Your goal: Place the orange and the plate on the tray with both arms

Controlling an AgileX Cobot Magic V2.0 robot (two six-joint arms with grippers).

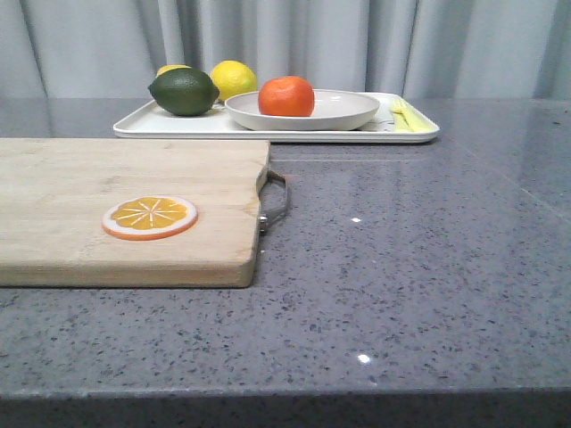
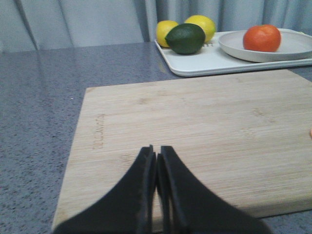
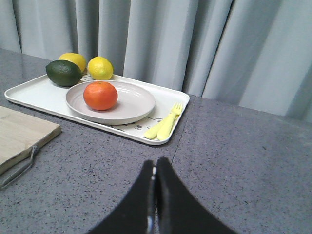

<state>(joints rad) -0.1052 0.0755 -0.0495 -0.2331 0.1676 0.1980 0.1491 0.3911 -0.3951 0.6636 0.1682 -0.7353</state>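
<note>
An orange (image 1: 286, 95) sits in a beige plate (image 1: 343, 114), and the plate rests on a white tray (image 1: 178, 124) at the far side of the tabletop (image 1: 419, 259), so the task looks done. The left gripper (image 2: 156, 161) and right gripper (image 3: 155, 170) hang back, jaws closed and empty, with open tabletop before the tray's near edge.

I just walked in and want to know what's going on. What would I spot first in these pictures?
The bright orange grabs the eye first: it sits in the beige plate, which rests on the white tray at the far side of the table. Beside the plate on the tray lie a dark green lime and two yellow lemons. Nearer, an orange slice lies on a wooden cutting board, and both hands, left and right, are shut and empty.
</note>
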